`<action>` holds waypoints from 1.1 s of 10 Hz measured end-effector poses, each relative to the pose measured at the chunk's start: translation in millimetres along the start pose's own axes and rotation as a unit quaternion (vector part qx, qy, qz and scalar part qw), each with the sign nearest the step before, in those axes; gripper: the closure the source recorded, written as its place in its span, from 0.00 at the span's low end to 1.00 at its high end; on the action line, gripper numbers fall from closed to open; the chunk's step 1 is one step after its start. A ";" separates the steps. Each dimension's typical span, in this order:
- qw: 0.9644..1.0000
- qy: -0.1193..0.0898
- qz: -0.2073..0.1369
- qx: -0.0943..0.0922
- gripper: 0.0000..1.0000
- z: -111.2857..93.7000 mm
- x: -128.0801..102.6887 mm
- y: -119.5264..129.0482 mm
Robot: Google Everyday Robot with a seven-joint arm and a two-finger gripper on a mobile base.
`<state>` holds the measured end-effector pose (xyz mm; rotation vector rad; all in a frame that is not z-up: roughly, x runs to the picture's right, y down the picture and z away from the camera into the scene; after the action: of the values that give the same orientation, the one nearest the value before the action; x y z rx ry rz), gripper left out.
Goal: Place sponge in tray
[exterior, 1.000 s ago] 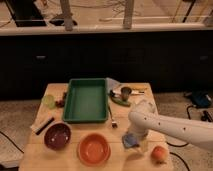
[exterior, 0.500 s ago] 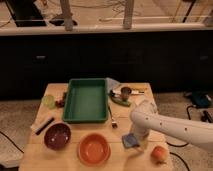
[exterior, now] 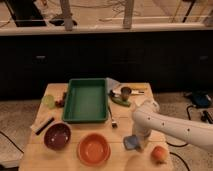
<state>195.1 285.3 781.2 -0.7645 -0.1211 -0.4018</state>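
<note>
Tool (exterior: 138, 143) at sponge (exterior: 130, 143) beside orange bowl (exterior: 93, 149)

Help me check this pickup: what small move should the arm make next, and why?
Probably a short lift straight up, if the grip holds. The gripper is down on the sponge near the table's front edge. The tray sits further back, and the orange bowl stands close beside the sponge, so height should come before any sideways travel.
</note>
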 end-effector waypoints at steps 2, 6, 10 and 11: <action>1.000 0.001 0.001 0.001 0.97 -6.2 2.6 -0.2; 1.000 0.004 0.003 0.004 0.97 -23.9 8.1 -2.5; 1.000 0.008 0.003 0.006 0.78 -32.9 9.2 -8.9; 1.000 0.009 0.004 0.005 0.69 -30.8 9.9 -9.0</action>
<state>199.5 255.1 767.3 -0.7518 -0.1032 -0.4006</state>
